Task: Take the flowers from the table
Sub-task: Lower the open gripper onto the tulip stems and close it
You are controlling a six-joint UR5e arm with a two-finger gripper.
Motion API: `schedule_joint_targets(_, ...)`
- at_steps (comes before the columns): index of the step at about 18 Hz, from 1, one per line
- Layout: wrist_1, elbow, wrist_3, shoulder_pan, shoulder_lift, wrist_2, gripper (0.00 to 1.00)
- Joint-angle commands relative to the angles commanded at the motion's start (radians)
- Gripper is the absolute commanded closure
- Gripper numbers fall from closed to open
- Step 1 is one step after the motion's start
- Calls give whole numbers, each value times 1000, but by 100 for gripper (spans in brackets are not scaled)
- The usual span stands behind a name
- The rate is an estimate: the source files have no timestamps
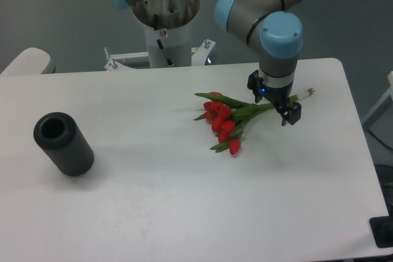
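Flowers (225,121) lie on the table (153,182), red heads bunched left, pale stems running right beneath the gripper (275,105). Its fingers stand apart, holding nothing, positioned over the stems. Approach step, I'd say; next it needs to drop and close around them.

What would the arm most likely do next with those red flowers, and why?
Probably lower straight down and close. The open two-finger gripper hangs over the long pale green stems of the bunch of red tulips, which lies flat on the plain white tabletop, not yet gripped.
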Motion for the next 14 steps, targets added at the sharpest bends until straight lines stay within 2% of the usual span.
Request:
schedule_joint_targets(3, 20, -37, 89, 23, -3, -2, 0)
schedule_joint_targets(6, 55, -57, 80, 28, -18, -2, 0)
schedule_joint_targets(14, 58, -115, 56, 32, -21, -12, 0)
